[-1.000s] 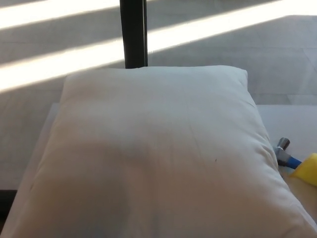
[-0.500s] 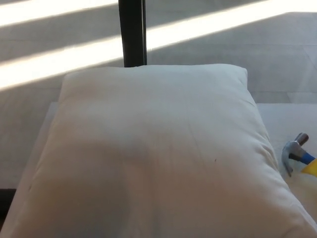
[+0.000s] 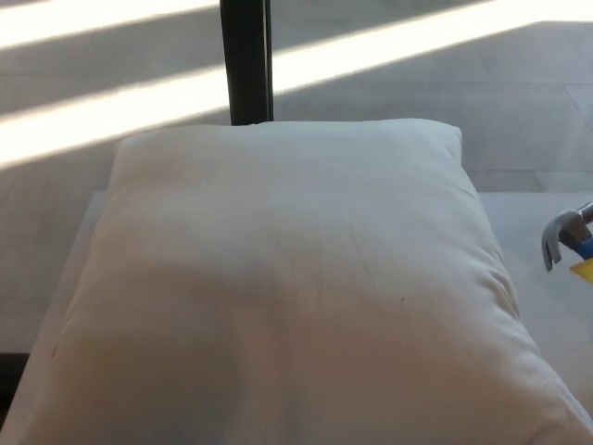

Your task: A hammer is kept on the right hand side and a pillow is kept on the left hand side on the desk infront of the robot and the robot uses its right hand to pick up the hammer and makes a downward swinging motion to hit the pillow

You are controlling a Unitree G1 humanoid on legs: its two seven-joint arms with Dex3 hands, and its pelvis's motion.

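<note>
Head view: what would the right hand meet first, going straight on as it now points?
The right hand is out of frame, so its heading cannot be told. Only the hammer head shows at the right edge; carried leftward it would likely meet the pillow first.

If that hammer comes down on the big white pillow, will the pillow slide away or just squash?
The pillow looks soft and puffy, so it would probably dent rather than resist. It covers most of the desk, so it likely stays put. The hammer has a metal head, so it is probably top-heavy.
</note>
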